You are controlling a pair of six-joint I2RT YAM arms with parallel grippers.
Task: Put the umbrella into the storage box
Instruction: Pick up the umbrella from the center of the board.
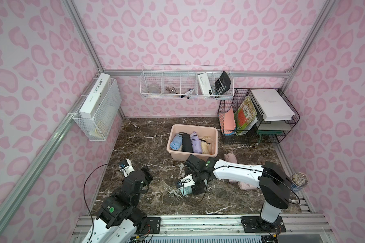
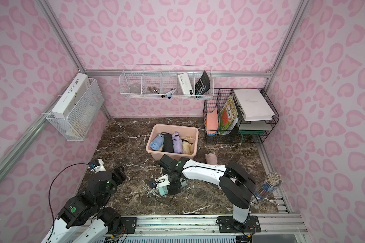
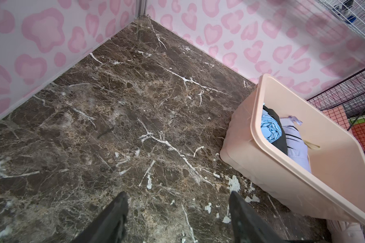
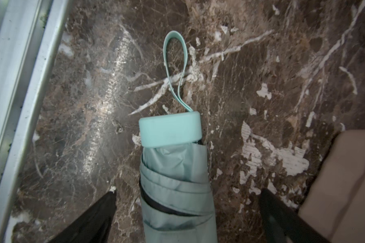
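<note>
A folded teal umbrella [image 4: 175,178] with a round cap and a wrist strap [image 4: 175,63] lies on the dark marble table near the front, seen in both top views [image 1: 185,191] [image 2: 163,191]. My right gripper [image 4: 188,192] is open and straddles it, one finger on each side with gaps to the fabric. The peach-pink storage box [image 1: 193,125] [image 2: 175,125] [image 3: 282,168] stands behind it and holds several folded umbrellas side by side. My left gripper [image 3: 178,194] [image 1: 147,171] is open over bare marble left of the box, with nothing between its fingers.
A pale pink folded umbrella [image 1: 230,157] lies right of the box, partly under my right arm. A black wire file rack [image 1: 249,117] stands at the back right. White wire baskets hang on the back wall [image 1: 185,84] and left wall [image 1: 99,109]. A bottle [image 1: 298,182] stands at the right edge.
</note>
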